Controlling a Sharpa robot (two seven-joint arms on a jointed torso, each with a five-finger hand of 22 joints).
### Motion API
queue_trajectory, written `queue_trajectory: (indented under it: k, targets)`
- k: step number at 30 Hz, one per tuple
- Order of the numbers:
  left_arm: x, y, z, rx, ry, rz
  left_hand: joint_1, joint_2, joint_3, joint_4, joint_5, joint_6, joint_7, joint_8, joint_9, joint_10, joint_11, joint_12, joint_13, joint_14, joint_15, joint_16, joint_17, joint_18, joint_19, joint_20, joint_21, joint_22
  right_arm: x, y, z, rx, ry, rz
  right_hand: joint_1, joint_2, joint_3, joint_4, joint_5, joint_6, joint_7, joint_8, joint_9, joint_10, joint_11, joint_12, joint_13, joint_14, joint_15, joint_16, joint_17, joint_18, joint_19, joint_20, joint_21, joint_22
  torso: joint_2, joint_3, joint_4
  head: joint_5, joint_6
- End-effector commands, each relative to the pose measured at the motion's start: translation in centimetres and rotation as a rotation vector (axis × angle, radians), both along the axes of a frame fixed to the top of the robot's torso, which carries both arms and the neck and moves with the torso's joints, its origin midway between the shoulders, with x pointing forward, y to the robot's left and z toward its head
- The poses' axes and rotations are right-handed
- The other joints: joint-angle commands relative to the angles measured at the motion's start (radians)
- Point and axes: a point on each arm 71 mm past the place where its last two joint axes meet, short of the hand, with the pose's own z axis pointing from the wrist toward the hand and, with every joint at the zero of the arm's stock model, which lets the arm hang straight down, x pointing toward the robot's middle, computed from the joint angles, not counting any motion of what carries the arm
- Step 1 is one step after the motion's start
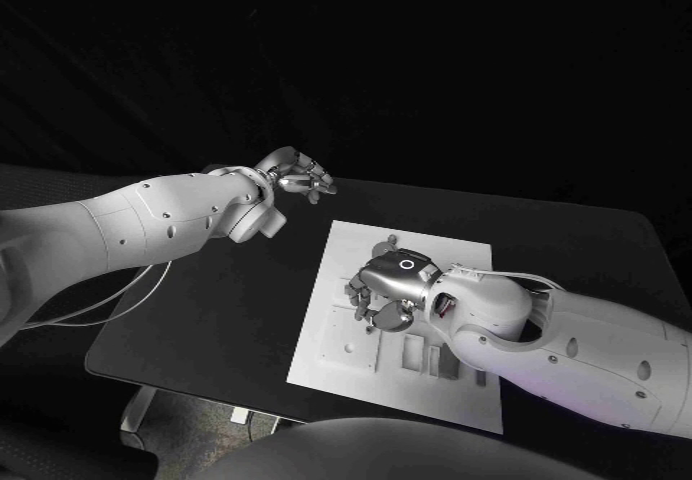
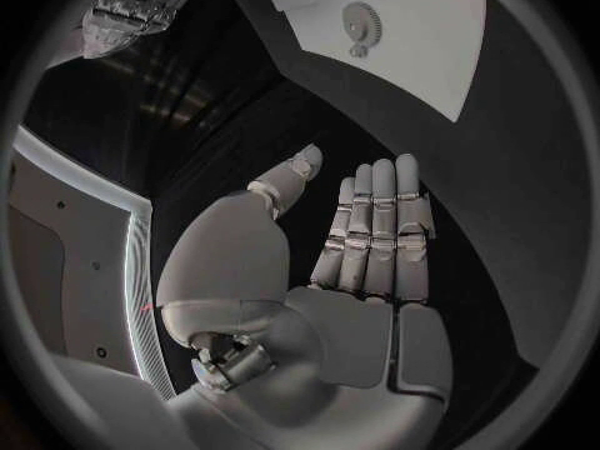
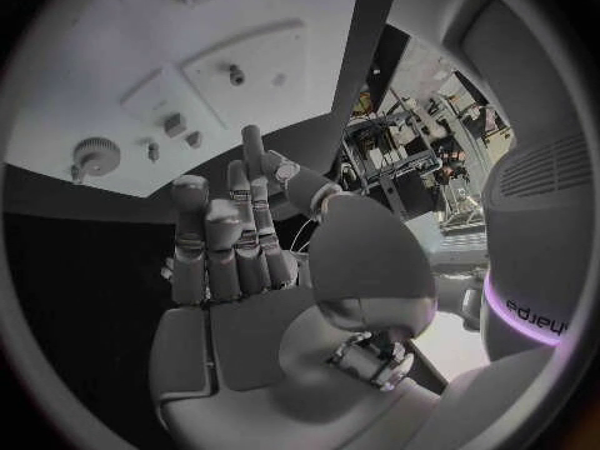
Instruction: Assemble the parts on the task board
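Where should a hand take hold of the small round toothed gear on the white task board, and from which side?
Probably by its toothed rim, from straight above. The small round gear seems to lie flat on the white task board, so only its top and edge are free.

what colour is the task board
White; the task board shows best in the head view, against the black table.
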Motion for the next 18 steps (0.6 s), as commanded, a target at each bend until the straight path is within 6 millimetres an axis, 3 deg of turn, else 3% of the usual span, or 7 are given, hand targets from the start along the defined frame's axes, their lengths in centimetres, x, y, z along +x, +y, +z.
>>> queue_trajectory:
  k: [1,11,18]
  targets:
    - [0.1,-0.3,0.1,-0.009,-0.001,-0.011,0.008,0.003,-0.001,0.004,-0.001,-0.004,0.000,0.005,-0.001,0.000,0.007,-0.004,-0.001,0.006,0.001,-0.005,0.001,0.013,0.006,0.002,-0.005,0.001,-0.4,0.5,-0.4,-0.014,0.009,0.031,0.001,0.015,0.006,0.001,0.004,0.008,0.003,0.006,0.004,0.034,0.008,0.001,0.001,0.002,-0.006,-0.007,-0.002,0.064,0.002,-0.006,0.002,0.004,0.000,0.0005,0.0008,0.013,-0.007]
    - [0.1,-0.7,0.1,-0.012,-0.001,-0.018,0.008,0.003,-0.001,0.004,-0.001,-0.004,0.000,0.005,-0.002,0.001,0.007,-0.005,-0.001,0.006,0.001,-0.006,0.002,0.013,0.006,0.002,-0.005,0.001,-1.2,1.7,-2.3,-0.048,0.033,0.064,0.000,0.017,0.006,0.000,0.005,0.007,0.003,0.006,0.004,0.034,0.008,0.000,0.001,0.002,-0.006,-0.007,-0.001,0.064,0.001,-0.006,0.002,0.004,0.000,0.0006,-0.0005,0.030,-0.019]
    - [0.2,-1.0,0.1,-0.013,0.000,-0.024,0.008,0.003,-0.001,0.004,-0.001,-0.004,0.000,0.005,-0.002,0.001,0.007,-0.005,-0.001,0.007,0.001,-0.006,0.003,0.013,0.006,0.002,-0.005,0.002,-1.9,2.1,-3.8,-0.083,0.053,0.085,-0.001,0.018,0.006,-0.001,0.006,0.007,0.003,0.006,0.004,0.034,0.008,0.000,0.001,0.001,-0.006,-0.007,-0.001,0.064,0.001,-0.006,0.002,0.004,0.000,0.0008,-0.0003,0.032,-0.023]
